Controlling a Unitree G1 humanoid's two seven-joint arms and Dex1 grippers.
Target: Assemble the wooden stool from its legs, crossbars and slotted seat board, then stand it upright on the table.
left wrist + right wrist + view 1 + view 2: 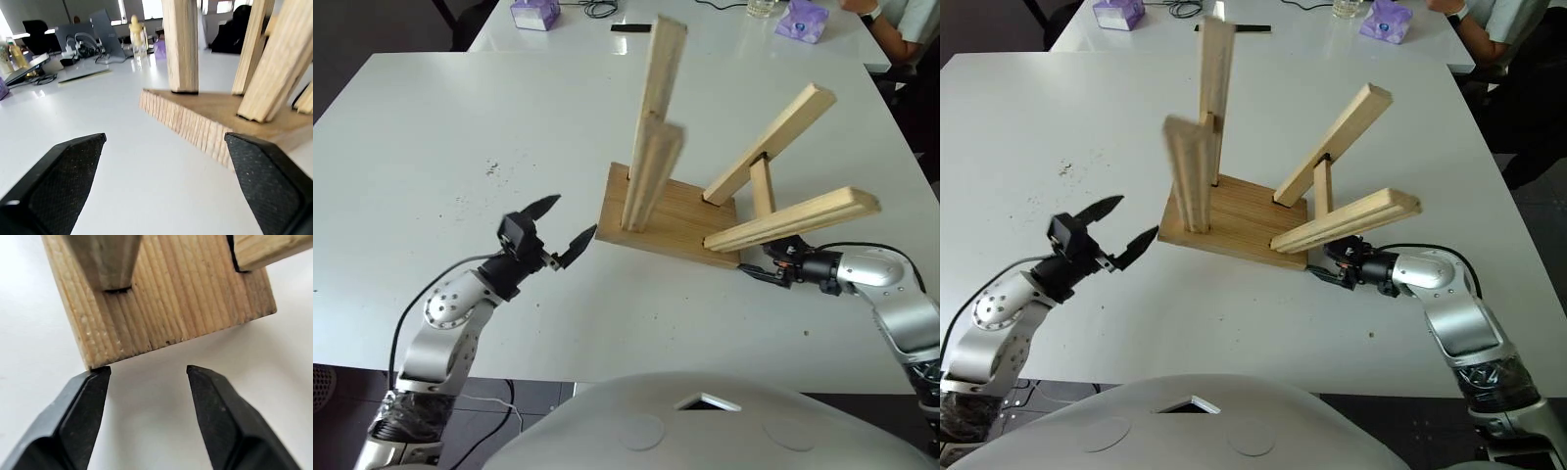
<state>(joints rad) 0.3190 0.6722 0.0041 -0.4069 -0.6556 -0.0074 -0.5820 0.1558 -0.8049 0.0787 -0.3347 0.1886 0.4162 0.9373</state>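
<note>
The wooden stool lies upside down on the white table (431, 127). Its slotted seat board (671, 223) is at the bottom and appears tilted. Two legs (661, 88) rise steeply from the board's left part. Two more legs (771, 142) slant out to the right, with a short crossbar (762, 188) between them. My left gripper (570, 219) is open just left of the board's left corner (195, 122), not touching it. My right gripper (756, 266) is open at the board's near right corner (161, 298), one fingertip (100, 374) right at the corner's edge.
Dark specks (491, 169) mark the table to the left. A second table behind carries purple tissue packs (534, 13), a black strip (630, 27) and a glass (761, 8). A person's arm (886, 22) shows at the far right. Open tabletop lies left of the stool.
</note>
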